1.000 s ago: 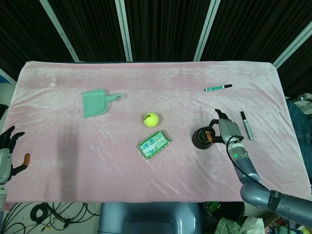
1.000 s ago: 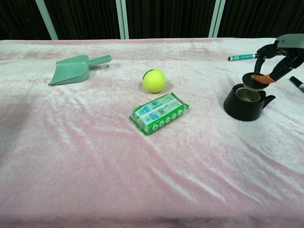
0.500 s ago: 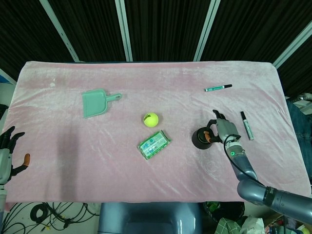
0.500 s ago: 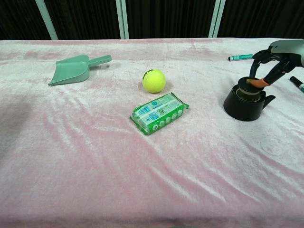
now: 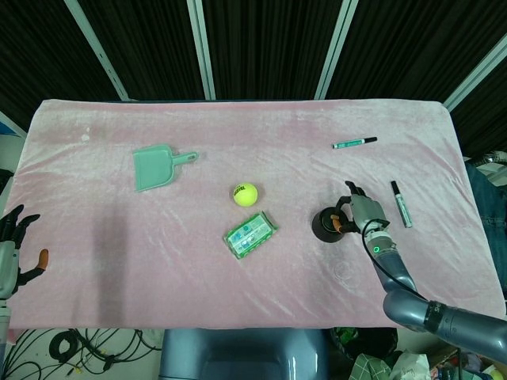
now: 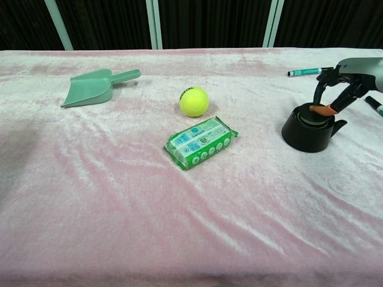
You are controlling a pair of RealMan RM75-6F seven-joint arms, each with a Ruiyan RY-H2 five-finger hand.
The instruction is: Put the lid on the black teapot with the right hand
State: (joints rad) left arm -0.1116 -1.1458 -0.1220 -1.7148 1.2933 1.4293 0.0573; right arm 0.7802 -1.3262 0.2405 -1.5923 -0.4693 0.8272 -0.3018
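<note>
From the head view, the black teapot (image 5: 325, 225) stands on the pink cloth of the tabletop (image 5: 238, 301), toward its right side. The right hand (image 5: 360, 212) sits just beside the pot on its right, fingers (image 5: 342, 207) curled in over the pot's top, with an orange fingertip at the rim. The lid cannot be made out from here. A yellow-green tennis ball (image 5: 245, 194) lies near the middle, with a green packet of wipes (image 5: 250, 234) just below it. A green dustpan (image 5: 157, 166) lies well off to the left. One marker (image 5: 354, 142) rests above the teapot and another marker (image 5: 401, 203) lies just right of the hand. The left hand (image 5: 13, 247) hangs at the left edge, off the cloth, fingers spread and holding nothing.

From the chest view, the lid (image 6: 313, 113) is held just above the mouth of the black teapot (image 6: 309, 130). The right hand (image 6: 353, 75) reaches in from the right, its fingers (image 6: 325, 109) bent down onto the lid, gripping it. The tennis ball (image 6: 194, 101), wipes (image 6: 201, 142) and dustpan (image 6: 96, 87) lie to the left.
</note>
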